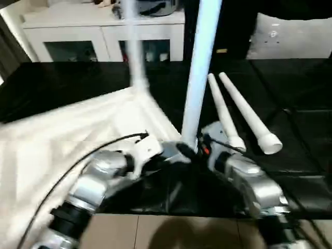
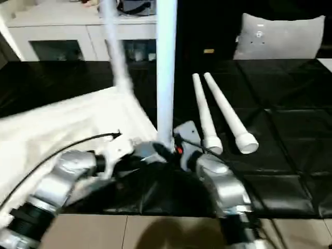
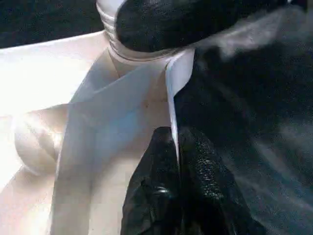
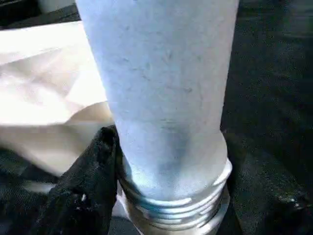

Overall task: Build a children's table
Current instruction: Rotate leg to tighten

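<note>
Nearest, two silver forearms reach in over a black padded table. The left gripper is clenched on the thin rim at the corner of the upturned white top. The right gripper grasps the base of an upright leg, one black finger against the leg just above its threaded end, which sits at the corner socket. The leg's long axis is near vertical, wide end down, narrow end rising past the frame. It looks only partly screwed in; if it leans while being turned, the threads could cross or the leg could tip out, and the pinch on the rim could slip. Farther back, a second leg stands at another corner. Two spare legs lie side by side on the black table, wide ends nearer, pointing away toward a white cabinet.
</note>
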{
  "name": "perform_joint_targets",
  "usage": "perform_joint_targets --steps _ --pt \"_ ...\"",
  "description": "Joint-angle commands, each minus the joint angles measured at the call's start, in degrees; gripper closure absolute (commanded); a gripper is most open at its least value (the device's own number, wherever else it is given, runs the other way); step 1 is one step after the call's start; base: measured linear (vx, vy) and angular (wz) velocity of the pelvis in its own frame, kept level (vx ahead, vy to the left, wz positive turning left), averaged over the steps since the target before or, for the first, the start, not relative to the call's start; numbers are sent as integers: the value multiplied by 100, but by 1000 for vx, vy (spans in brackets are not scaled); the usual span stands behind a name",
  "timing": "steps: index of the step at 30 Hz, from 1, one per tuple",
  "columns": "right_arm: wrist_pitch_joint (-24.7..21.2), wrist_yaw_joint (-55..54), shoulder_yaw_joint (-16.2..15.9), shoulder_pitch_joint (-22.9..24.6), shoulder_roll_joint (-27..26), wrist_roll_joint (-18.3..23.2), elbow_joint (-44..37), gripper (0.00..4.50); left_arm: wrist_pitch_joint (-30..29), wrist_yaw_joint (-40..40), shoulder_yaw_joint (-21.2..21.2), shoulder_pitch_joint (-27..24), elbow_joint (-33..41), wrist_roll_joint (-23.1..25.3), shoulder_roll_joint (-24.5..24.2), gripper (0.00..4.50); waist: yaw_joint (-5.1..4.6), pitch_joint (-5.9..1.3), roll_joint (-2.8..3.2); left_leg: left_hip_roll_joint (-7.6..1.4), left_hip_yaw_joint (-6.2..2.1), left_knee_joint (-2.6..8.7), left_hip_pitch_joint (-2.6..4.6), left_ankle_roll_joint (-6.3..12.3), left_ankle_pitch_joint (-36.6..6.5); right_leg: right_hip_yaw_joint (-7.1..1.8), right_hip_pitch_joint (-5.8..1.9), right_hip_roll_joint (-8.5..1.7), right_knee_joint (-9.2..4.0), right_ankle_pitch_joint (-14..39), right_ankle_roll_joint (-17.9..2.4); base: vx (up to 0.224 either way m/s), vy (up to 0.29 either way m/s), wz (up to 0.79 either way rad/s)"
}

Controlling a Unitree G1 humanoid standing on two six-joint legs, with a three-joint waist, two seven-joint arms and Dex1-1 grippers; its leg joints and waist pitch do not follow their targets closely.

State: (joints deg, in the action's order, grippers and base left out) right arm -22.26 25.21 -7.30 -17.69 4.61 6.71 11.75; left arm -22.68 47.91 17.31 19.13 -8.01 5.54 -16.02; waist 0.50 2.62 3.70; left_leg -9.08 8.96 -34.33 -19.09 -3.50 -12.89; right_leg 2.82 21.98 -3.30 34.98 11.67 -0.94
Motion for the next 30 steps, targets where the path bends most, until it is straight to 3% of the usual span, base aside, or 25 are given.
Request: perform_joint_targets --steps 1,4,6,8,9,12,14,16,18,24,30 --pt "-144 -462 -80 -121 -328 -18 397 176 -35 84 460 20 377 -90 319 450 17 -208 -1 -281 -155 471 -68 49 -1594 -282 -169 -480 -646 2995 -729 0 0 0" --pt "-86 -358 -37 -111 -366 89 368 176 3 1 494 63 351 -8 301 450 6 -219 39 -315 -184 503 -94 73 -1632 -283 -176 -471 -621 2621 -737 0 0 0" --pt "-70 -283 5 -77 -370 152 308 120 -8 -41 497 86 337 51 268 450 -1 -230 33 -327 -181 506 -109 76 -1595 -291 -196 -470 -583 2227 -866 0 0 0" --pt "60 -120 43 33 -268 161 146 106 2 -70 467 126 268 144 157 450 10 -242 100 -335 -176 497 -102 86 -1537 -302 -205 -475 -549 1834 -1009 0 0 0" --pt "79 -8 51 93 -205 196 55 88 38 -78 451 143 210 182 100 450 21 -270 62 -337 -156 477 -100 115 -1414 -308 -220 -472 -533 1529 -1116 0 0 0" --pt "153 187 46 220 -51 263 -122 66 126 -76 414 155 102 230 -4 450 97 -310 87 -327 -132 415 -158 325 -696 -301 -277 -478 -442 590 -1328 0 0 0" --pt "191 428 17 356 155 311 -325 45 207 -63 360 187 -14 220 -56 450 143 -336 100 -332 -124 383 -154 416 -485 -285 -284 -473 -422 298 -1361 0 0 0" --pt "211 659 -19 480 364 334 -504 27 285 -33 334 211 -100 222 -116 450 187 -327 97 -329 -117 376 -179 475 -454 -276 -291 -482 -418 322 -1359 0 0 0" --pt "245 970 -15 607 636 373 -694 19 429 34 350 253 -217 216 -228 450 197 -303 91 -320 -122 395 -188 469 -626 -262 -298 -477 -460 666 -1271 0 0 0" --pt "287 1625 51 733 1260 502 -991 9 873 454 422 289 -426 135 -524 450 175 -287 65 -329 -125 415 -173 409 -869 -263 -273 -480 -523 1377 -1087 0 0 0" --pt "277 2530 53 559 2037 618 -1066 9 1805 1310 641 428 -815 55 -982 450 206 -323 68 -329 -128 378 -178 550 -582 -249 -282 -476 -468 911 -1186 0 0 0"
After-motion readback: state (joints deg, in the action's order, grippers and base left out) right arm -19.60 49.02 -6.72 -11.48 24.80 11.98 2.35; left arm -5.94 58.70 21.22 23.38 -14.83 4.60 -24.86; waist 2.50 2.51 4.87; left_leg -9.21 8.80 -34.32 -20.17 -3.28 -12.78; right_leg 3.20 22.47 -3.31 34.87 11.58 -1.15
